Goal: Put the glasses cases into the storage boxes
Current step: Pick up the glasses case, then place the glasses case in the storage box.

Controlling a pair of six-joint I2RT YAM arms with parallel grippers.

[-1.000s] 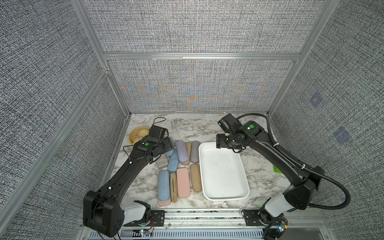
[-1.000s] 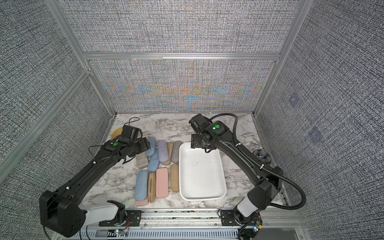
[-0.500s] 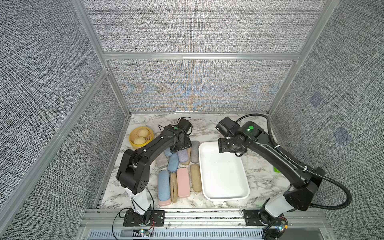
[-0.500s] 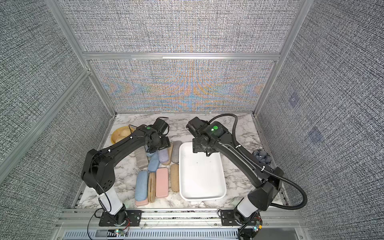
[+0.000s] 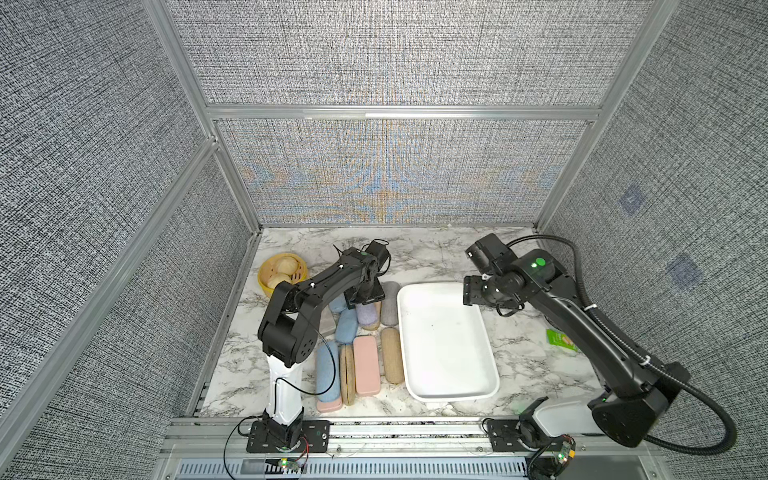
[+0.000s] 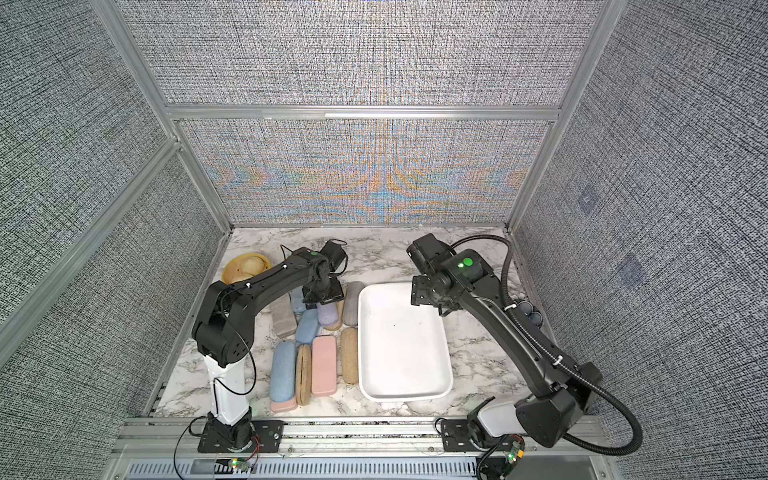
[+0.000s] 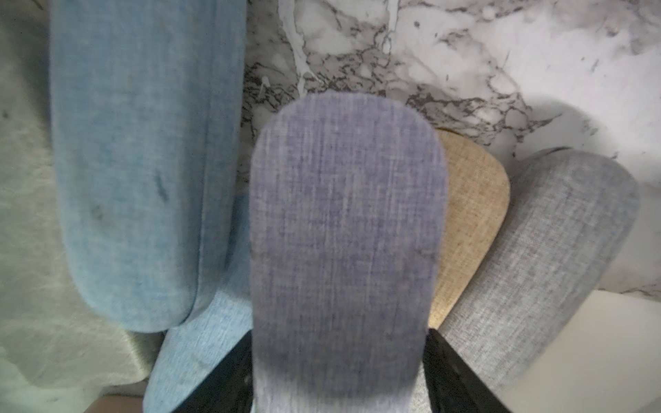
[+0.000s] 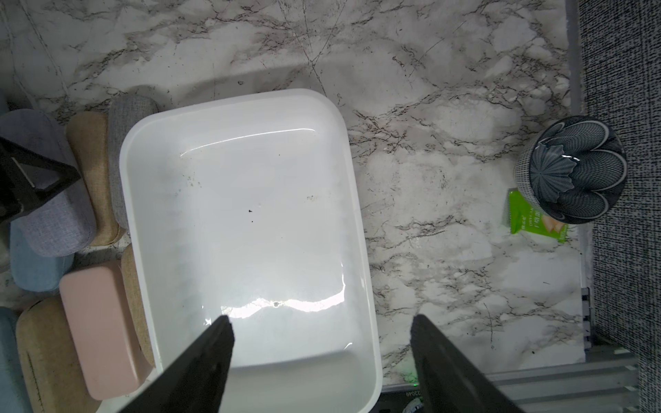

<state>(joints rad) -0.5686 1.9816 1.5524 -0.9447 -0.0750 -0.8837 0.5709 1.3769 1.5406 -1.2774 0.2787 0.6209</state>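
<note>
Lavender case (image 7: 343, 232), near tray (image 8: 232, 111): likely light, stiff, cloth-covered; we are closing on its width, left pincer (image 7: 339, 338) still open; right pincer (image 8: 321, 320) released.

High top views and close downward wrist views share the tray (image 8: 360, 214).

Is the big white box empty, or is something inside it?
Empty. The white box shows only its bare shiny bottom; the glasses cases lie outside, beside it.
</note>
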